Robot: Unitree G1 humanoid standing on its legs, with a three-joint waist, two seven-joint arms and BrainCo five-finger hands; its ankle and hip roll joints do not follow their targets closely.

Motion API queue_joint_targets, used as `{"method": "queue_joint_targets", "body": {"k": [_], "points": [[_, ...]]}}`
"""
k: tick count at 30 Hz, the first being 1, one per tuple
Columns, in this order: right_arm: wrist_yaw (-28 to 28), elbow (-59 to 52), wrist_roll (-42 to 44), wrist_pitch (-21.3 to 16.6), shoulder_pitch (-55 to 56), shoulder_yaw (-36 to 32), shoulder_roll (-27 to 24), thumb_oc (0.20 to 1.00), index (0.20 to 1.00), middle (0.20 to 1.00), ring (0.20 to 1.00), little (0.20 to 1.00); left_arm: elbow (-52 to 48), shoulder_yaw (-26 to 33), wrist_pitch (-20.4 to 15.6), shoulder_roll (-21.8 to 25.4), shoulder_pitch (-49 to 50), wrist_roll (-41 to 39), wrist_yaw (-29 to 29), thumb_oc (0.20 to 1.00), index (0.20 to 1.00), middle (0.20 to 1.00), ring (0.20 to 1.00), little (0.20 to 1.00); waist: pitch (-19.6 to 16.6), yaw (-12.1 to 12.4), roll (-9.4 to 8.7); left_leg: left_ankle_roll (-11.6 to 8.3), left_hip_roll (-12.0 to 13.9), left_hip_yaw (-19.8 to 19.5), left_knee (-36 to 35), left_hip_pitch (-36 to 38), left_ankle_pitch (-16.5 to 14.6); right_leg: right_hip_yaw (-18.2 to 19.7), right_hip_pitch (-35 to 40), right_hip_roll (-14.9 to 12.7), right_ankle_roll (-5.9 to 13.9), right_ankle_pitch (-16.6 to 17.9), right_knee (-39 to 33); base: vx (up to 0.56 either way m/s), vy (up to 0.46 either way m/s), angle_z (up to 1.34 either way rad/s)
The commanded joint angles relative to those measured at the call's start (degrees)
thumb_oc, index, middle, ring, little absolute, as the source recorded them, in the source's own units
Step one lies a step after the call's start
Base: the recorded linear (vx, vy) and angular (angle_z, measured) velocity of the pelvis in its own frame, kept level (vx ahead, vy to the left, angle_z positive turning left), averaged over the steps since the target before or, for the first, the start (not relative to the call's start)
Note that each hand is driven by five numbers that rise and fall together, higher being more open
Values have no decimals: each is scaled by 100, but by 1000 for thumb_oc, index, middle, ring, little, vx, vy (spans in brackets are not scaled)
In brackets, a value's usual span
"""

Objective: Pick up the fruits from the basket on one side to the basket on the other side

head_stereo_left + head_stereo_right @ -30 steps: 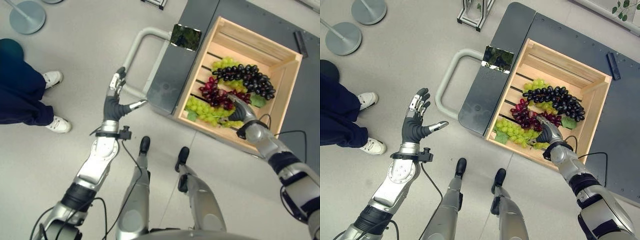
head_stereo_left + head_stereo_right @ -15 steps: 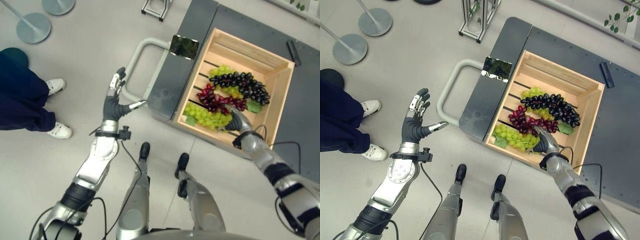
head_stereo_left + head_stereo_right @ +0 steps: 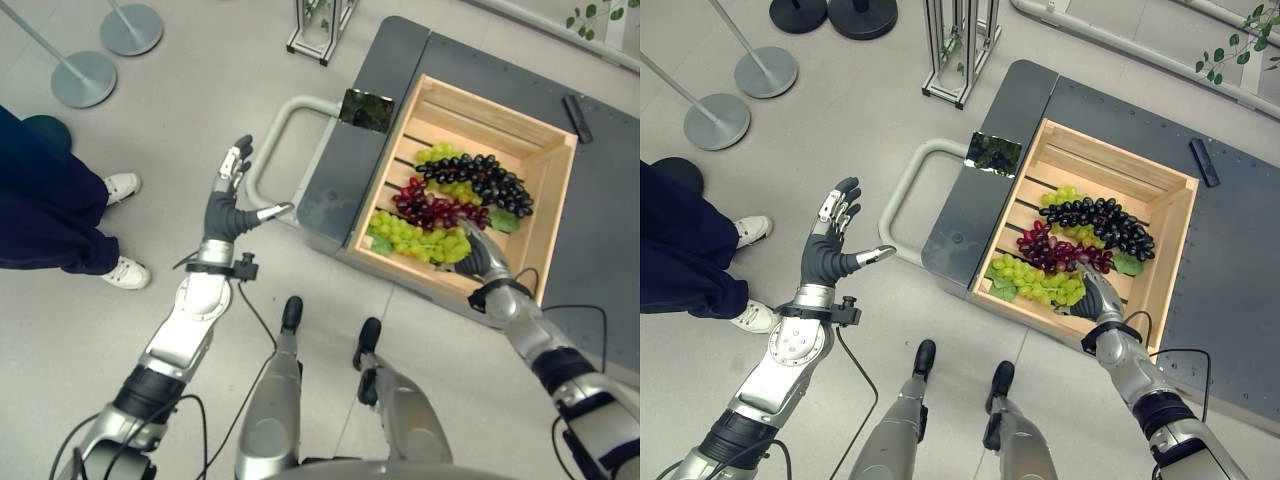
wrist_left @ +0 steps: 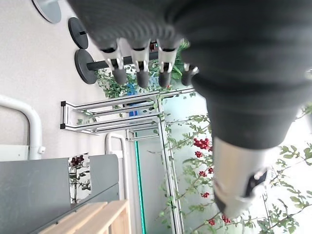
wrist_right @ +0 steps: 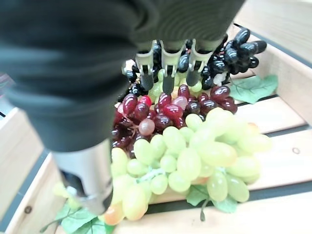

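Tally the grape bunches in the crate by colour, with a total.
Green bunches: 2
Red bunch: 1
Black bunch: 1
Total: 4, all in the crate; right hand hovers open over the nearer green one.

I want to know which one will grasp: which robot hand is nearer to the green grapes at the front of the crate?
Right. The right robot hand hovers open just over the green grapes in the wooden crate; the left robot hand is raised open over the floor, far outside the crate.

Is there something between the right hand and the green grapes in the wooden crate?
Nothing visible. The right hand hangs open just above the green grapes in the wooden crate, with only air between fingers and fruit.
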Motion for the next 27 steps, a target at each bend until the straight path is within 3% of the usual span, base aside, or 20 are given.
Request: {"method": "queue_joint_targets", "body": {"k": [1, 14, 20, 27], "points": [[-44, -46, -108, -25, -69, 226, -187, 1000, 1000, 1000, 1000, 1000, -401, 138, -271, -81, 224, 56, -54, 1000, 1000, 1000, 1000, 1000, -551, 7, -236, 67, -146, 239, 538, -47, -717, 135, 156, -223, 559, -291, 107, -38, 6, -1], [178, 1532, -106, 75, -1318, 1401, 213, 1000, 1000, 1000, 1000, 1000, -639, 215, -426, -73, 122, -255, 31, 1000, 1000, 1000, 1000, 1000, -3, 366, -163, 1, -147, 141, 665, -523, -552, 70, -264, -207, 537, -220, 183, -26, -22, 0], [312, 2043, -155, 123, -1500, 1631, 287, 1000, 1000, 1000, 1000, 1000, -561, 103, -402, -179, -59, -201, 140, 1000, 1000, 1000, 1000, 1000, 93, 498, -151, -17, -170, 10, 786, -883, -527, -67, -522, -205, 527, -220, 285, -11, -25, 5], [273, 2673, 23, 191, -1719, 1642, 395, 1000, 1000, 1000, 1000, 1000, -534, 27, -362, -281, -255, -208, 268, 1000, 1000, 1000, 1000, 1000, 93, 527, 8, -8, -220, -79, 909, -1330, -525, -169, -969, -253, 505, -266, 492, -3, 10, 13]]}}
